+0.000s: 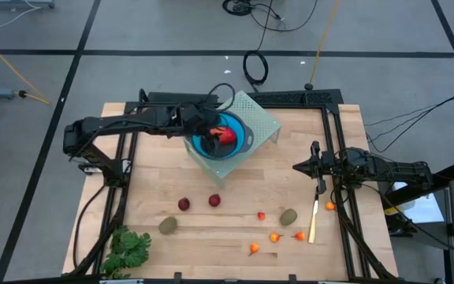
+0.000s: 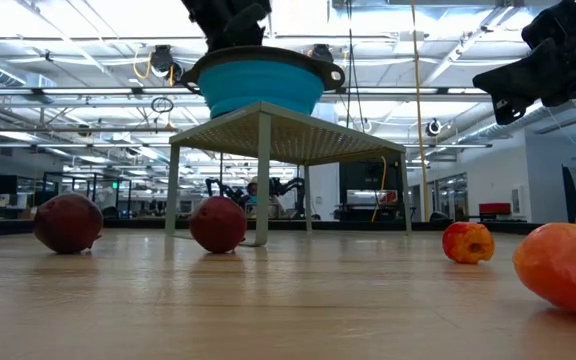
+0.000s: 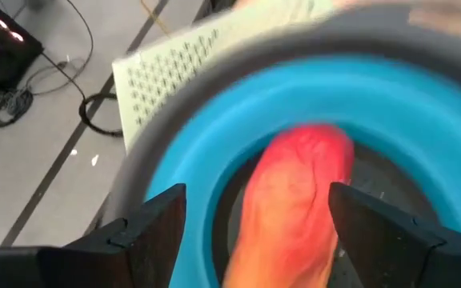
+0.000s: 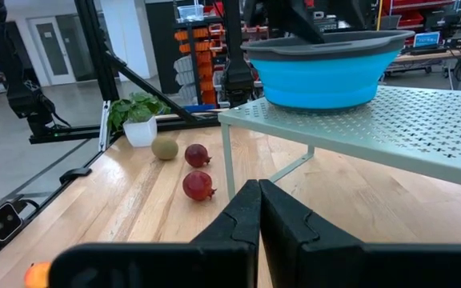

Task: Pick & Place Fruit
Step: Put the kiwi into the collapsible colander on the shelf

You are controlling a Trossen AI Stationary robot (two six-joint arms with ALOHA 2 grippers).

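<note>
A blue bowl with a grey rim (image 1: 243,144) stands on a pale green perforated stand (image 1: 260,118) at the table's far middle. A longer red-orange fruit (image 3: 294,208) lies inside the bowl. My left gripper (image 3: 254,232) hangs open over the bowl, with one finger on either side of that fruit. Two dark-red balls (image 1: 184,204) (image 1: 214,200), two olive ovals (image 1: 168,226) (image 1: 288,216) and several tiny orange-red pieces (image 1: 275,237) lie on the wooden table. My right gripper (image 4: 259,212) waits shut at the table's right side.
A leafy green bunch (image 1: 128,248) lies at the near left corner. A thin yellow stick (image 1: 314,221) lies near the right gripper. The stand's legs (image 2: 263,180) rise from the table just behind the dark-red balls. Dark arm frames run along both sides.
</note>
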